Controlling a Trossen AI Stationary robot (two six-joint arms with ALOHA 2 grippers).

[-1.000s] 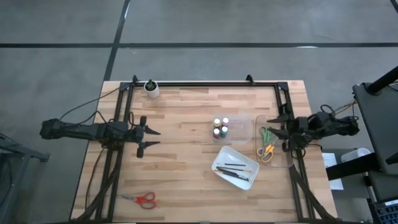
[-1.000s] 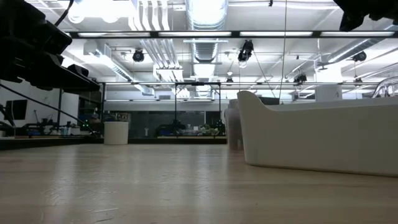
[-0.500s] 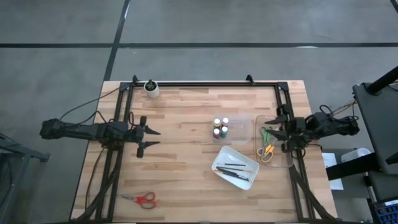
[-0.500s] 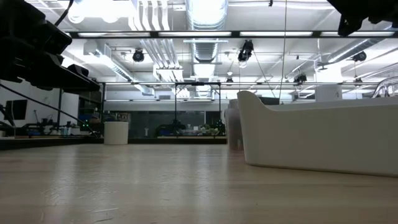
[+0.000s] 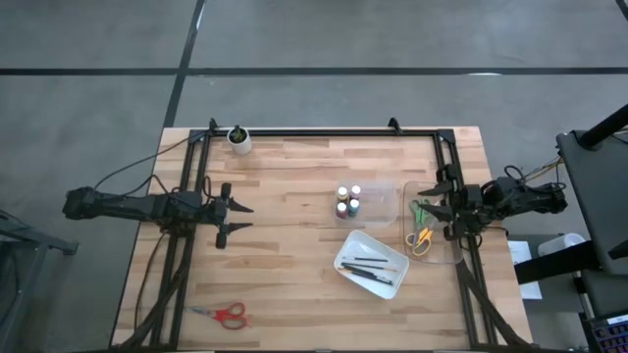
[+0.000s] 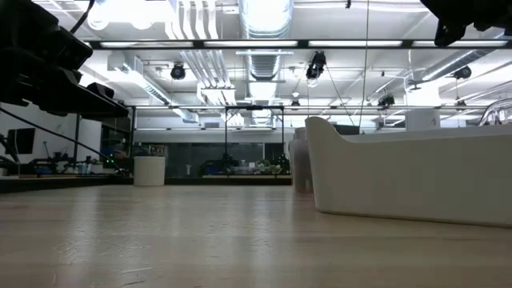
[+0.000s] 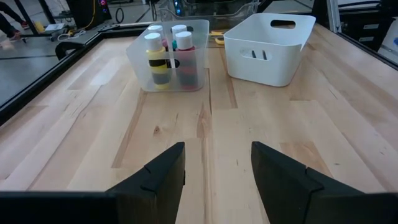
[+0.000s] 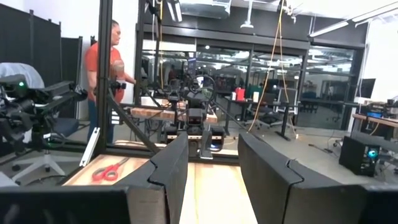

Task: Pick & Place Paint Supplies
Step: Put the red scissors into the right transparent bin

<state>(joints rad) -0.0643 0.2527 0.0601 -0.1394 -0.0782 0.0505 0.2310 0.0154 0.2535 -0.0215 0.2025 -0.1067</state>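
The paint bottles [image 5: 348, 202] stand with pale caps in a clear box [image 7: 168, 55] at mid-table. Thin dark brushes [image 5: 373, 267] lie in the white tray [image 5: 345, 251]. Green and yellow scissors [image 5: 420, 226] lie in a clear bin [image 5: 432, 253] near the right edge. Red scissors [image 5: 224, 314] lie flat on the wood near the near-left corner. My left gripper [image 5: 235, 217] hovers open over the table's left part, pointing at the bottles. My right gripper [image 5: 442, 208] hangs open above the clear bin, level, looking across the table [image 8: 213, 180].
A small white round cup [image 5: 238, 140] stands near the far-left corner. A black frame [image 5: 324, 132] runs along the table's far and side edges. Bare wood lies between my left gripper and the bottle box [image 7: 211, 143]. A person in an orange shirt [image 8: 106, 68] stands beyond the table.
My right gripper has shifted a little over the clear bin and then kept still. In the low view it shows slightly lower than before. Its fingers stay apart.
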